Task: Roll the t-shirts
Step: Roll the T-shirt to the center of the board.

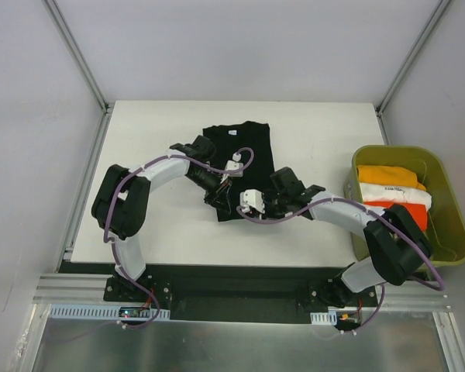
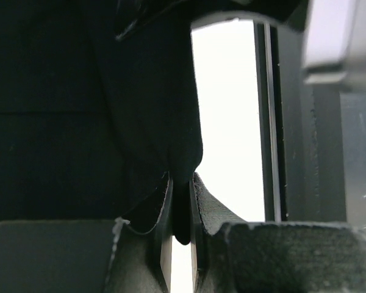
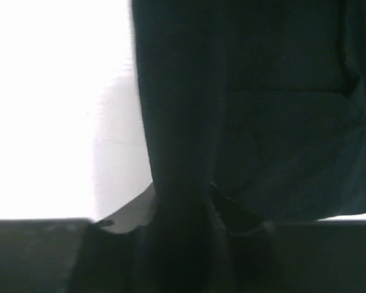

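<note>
A large black t-shirt (image 1: 244, 151) lies partly folded at the middle of the white table (image 1: 155, 232). My left gripper (image 1: 219, 204) is at its near-left corner and my right gripper (image 1: 265, 209) at its near-right edge. In the left wrist view the left gripper (image 2: 182, 207) is shut on a hanging fold of the black t-shirt (image 2: 79, 122). In the blurred right wrist view a band of the black t-shirt (image 3: 262, 122) lies in the gap of the right gripper (image 3: 186, 213), which is still closing. Orange (image 1: 387, 175), white (image 1: 395, 194) and red-orange (image 1: 407, 213) t-shirts lie in the bin.
The olive-yellow plastic bin (image 1: 453, 225) stands at the table's right edge, beside the right arm's elbow. Metal frame posts rise at the table's far corners. Bare white table (image 1: 318, 132) lies on both sides of the black shirt.
</note>
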